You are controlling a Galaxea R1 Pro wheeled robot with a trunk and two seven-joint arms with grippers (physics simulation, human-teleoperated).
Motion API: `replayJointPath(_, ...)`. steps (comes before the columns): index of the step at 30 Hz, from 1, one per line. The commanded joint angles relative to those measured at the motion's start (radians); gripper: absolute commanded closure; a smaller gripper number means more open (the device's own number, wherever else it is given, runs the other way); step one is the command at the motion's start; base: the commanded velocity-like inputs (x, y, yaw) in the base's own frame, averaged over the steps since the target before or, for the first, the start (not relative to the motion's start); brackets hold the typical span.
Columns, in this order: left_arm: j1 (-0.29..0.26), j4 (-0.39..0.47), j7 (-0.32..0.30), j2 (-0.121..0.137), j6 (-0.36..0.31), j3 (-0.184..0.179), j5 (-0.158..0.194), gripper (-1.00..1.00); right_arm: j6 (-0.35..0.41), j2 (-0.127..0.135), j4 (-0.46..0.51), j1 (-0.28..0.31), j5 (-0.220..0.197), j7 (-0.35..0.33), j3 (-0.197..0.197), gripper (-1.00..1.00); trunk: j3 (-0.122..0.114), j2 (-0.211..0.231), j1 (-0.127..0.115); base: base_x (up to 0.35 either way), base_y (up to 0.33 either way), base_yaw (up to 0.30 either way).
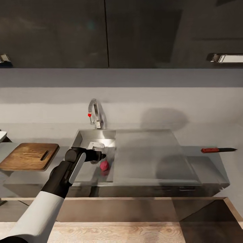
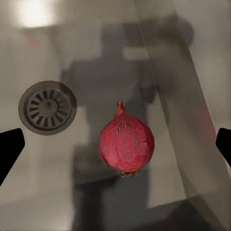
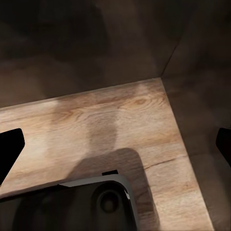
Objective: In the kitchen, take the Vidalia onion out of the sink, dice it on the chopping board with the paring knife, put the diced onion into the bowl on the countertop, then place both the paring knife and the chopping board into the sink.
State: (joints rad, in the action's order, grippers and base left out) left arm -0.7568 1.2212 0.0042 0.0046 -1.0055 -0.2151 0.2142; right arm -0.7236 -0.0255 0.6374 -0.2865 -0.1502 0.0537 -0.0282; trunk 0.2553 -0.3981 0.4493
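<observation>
Dark wall cupboards (image 1: 101,33) hang above a pale grey wall (image 1: 152,98), with 2 metal handles (image 1: 224,58) catching light. Below, light wood floor (image 1: 118,233) meets dark cabinet fronts.

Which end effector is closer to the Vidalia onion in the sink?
Left. The left end effector hangs open just above the Vidalia onion in the sink; the right end effector points at wooden floor.

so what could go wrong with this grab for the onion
The round Vidalia onion lies loose on the smooth sink floor between the open left gripper fingers; an off-centre close could roll it away. It also lies close to the basin's side wall, which one finger might strike.
</observation>
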Motion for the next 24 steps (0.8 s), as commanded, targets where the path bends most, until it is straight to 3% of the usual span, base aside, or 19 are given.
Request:
replayJointPath(1,-0.001,0.0,0.0,0.0,-0.004,-0.001,0.002,-1.0,-0.001,-0.001,0.001,0.0,-0.001,0.0,-0.001,-1.0,0.003,-0.002,0.001,0.056,-0.055,0.0)
replayJointPath(24,-0.001,-0.039,0.0,0.001,-0.004,-0.003,0.002,-1.0,0.0,-0.001,0.001,0.0,-0.001,0.0,-0.001,-1.0,0.04,-0.002,0.001,0.102,-0.108,0.0)
